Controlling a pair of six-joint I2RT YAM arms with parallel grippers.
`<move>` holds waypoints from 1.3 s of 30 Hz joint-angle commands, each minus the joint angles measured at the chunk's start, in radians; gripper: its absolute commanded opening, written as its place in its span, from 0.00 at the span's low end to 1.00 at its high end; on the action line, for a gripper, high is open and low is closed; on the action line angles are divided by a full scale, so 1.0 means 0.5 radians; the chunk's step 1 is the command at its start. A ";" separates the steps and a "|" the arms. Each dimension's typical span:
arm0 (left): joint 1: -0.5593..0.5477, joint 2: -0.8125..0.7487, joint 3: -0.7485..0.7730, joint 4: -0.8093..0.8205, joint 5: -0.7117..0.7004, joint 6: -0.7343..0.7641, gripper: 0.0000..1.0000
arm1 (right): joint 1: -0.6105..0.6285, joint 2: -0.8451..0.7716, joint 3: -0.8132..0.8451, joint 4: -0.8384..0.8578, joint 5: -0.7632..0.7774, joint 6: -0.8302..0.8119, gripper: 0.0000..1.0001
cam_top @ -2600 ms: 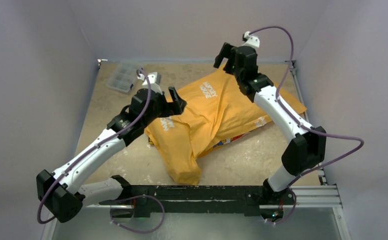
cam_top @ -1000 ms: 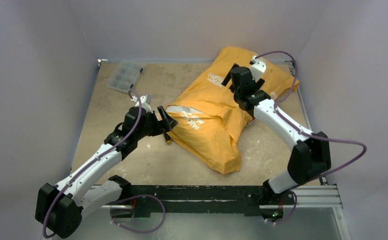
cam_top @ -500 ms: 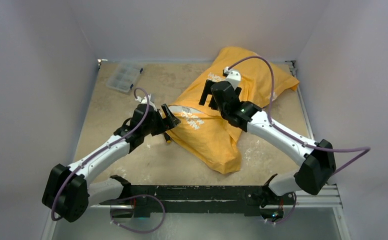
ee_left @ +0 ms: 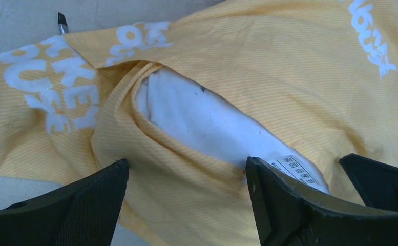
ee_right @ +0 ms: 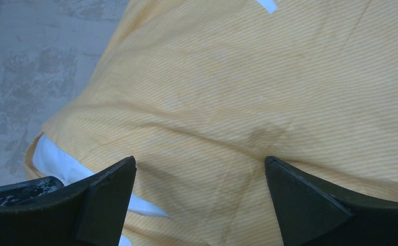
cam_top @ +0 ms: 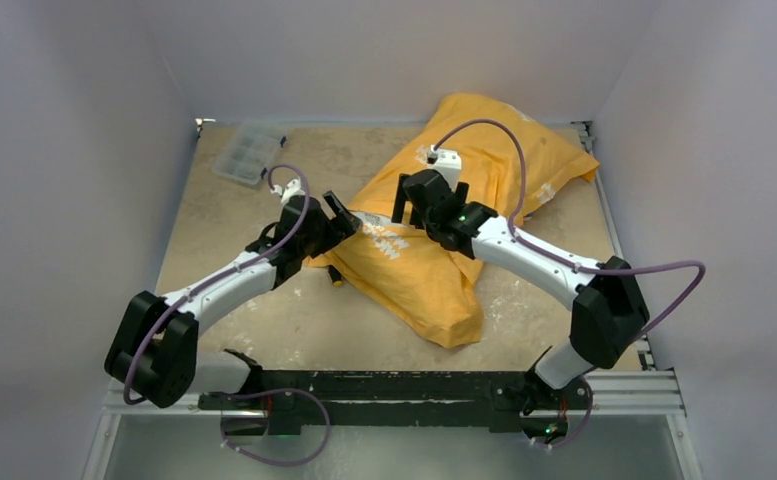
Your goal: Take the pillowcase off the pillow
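The orange-yellow pillowcase [cam_top: 464, 205] with white lettering lies diagonally across the table, still around the pillow. The white pillow [cam_top: 369, 219] shows only at the case's open mouth on the left; the left wrist view shows it [ee_left: 207, 123] with dark specks and a care label. My left gripper [cam_top: 336, 213] is open at that mouth, its jaws either side of the lower fabric edge [ee_left: 186, 174]. My right gripper [cam_top: 411, 205] is open just above the case's upper layer [ee_right: 202, 128], next to the opening, holding nothing.
A clear plastic compartment box [cam_top: 247, 153] stands at the back left. A small dark pen-like object [cam_top: 334, 276] lies on the table by the case's left edge. Grey walls close in the table on three sides.
The pillow and case were swung toward the back right. The right gripper came down and left along the case to the opening. The left gripper came down to the mouth.
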 commanded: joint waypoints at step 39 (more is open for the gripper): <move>-0.002 -0.274 -0.686 0.392 0.026 -0.073 0.00 | 0.475 0.842 0.542 -0.097 0.163 -0.484 0.99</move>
